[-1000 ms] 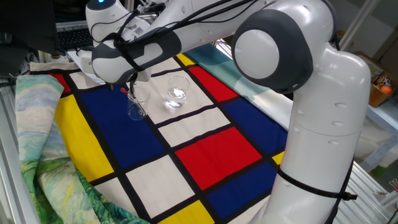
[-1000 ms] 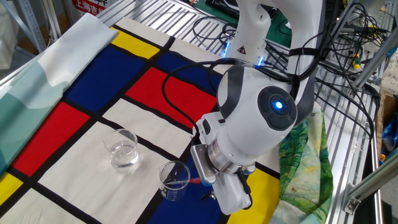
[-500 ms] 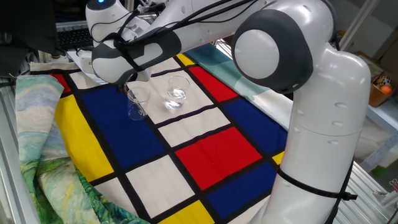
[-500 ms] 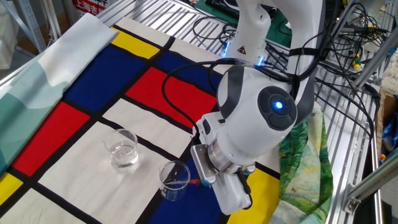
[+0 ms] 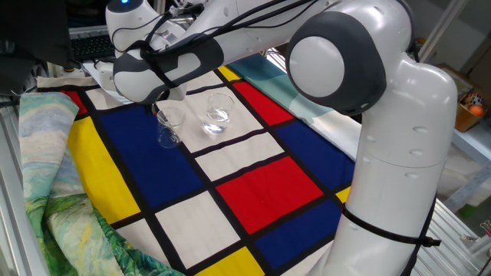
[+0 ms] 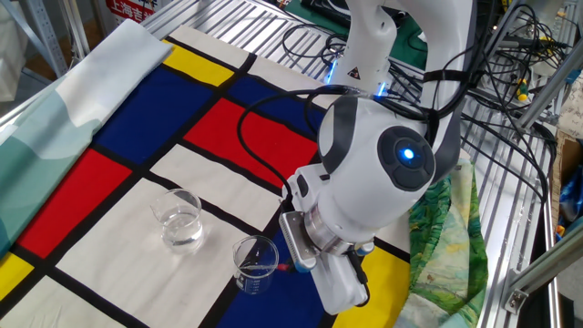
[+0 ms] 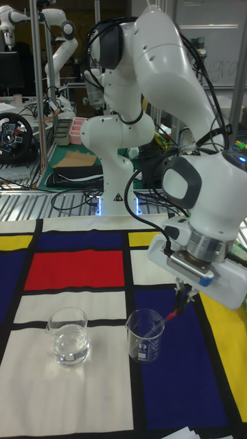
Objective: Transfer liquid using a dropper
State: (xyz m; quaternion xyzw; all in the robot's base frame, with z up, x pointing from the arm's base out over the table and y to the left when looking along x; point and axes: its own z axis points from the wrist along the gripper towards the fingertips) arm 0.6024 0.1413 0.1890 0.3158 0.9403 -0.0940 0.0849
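- gripper (image 7: 182, 296) fingers open near dropper (image 7: 171, 315) at red bulb
- dropper tilted, tip inside small beaker (image 7: 145, 335)
- rounder glass (image 7: 68, 335) beside beaker, holds liquid (image 7: 70, 347)

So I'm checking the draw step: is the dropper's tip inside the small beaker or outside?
Inside. The dropper, tilted, crosses the beaker's rim and points down into it.

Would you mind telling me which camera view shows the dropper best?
The tall fixed view: the dropper slants from the gripper into the beaker, unobstructed. The other fixed view shows the red bulb beside the beaker's rim and the tube inside. In one fixed view the arm hides nearly all of it.
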